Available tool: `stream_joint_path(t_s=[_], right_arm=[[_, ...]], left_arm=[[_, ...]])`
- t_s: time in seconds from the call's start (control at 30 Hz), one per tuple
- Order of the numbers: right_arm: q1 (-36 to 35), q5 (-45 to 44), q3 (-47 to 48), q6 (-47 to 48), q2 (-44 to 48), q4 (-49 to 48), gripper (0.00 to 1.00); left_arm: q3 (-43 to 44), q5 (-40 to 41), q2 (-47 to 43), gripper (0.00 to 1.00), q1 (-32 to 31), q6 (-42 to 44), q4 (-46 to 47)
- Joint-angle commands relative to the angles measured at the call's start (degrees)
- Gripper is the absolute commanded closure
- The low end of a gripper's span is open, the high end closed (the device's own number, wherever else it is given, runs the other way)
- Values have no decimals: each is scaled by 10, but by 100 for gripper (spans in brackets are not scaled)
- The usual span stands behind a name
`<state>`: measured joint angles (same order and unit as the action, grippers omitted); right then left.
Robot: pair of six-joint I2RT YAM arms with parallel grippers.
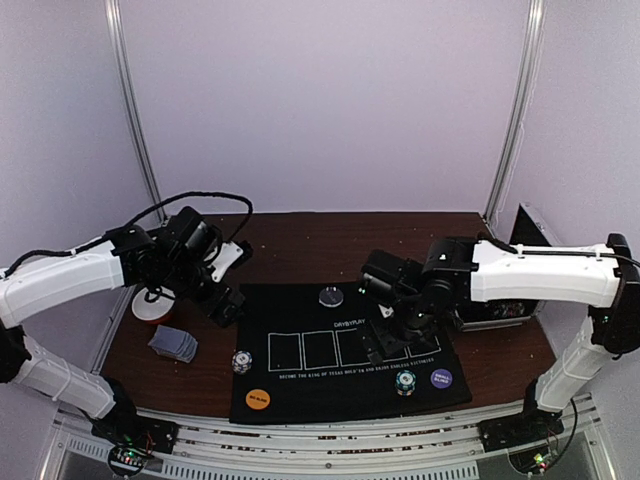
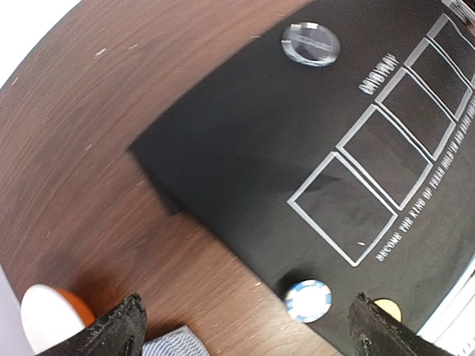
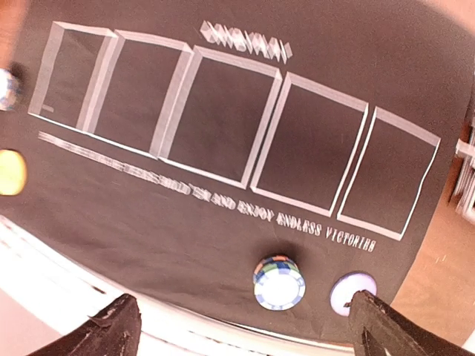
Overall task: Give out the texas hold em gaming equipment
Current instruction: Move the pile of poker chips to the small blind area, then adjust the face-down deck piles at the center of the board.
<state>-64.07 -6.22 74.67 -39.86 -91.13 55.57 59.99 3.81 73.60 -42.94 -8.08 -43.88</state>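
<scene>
Wide-spread, empty left fingers and right fingers hang over the black mat beside chip stacks

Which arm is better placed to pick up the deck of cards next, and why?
Probably left. The card deck lies on bare wood left of the mat, near the open left gripper; the right gripper hangs over the mat's right side.

You're seeing the blue-grey card deck lying on the counter left of the mat. The clear dealer disc is sitting near the mat's far edge. The orange disc and purple disc are lying near its near edge. The left chip stack is standing at the mat's left edge, and the right chip stack just beside the purple disc.
</scene>
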Motion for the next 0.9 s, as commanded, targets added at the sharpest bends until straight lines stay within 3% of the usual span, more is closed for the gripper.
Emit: stream_joint_path(t_s=[0.0,0.17,0.37,0.57,0.77,0.87], right_arm=[[21,-25,35,59,36,6,0],[47,-8,32,94,59,-59,0],[61,-6,26,139,60,-68,0],[79,11,-12,176,78,-86,0],[103,26,-35,203,88,-98,0],[110,36,-42,213,88,-100,0]], left_arm=[[30,13,-22,2,51,-36,-35],[42,42,-40,2,106,-119,-81],[-11,85,-97,2,183,-179,-137],[-74,1,-144,2,258,-193,-143],[-140,-18,-150,2,329,-200,-108],[-159,-7,-134,12,364,-215,-97]])
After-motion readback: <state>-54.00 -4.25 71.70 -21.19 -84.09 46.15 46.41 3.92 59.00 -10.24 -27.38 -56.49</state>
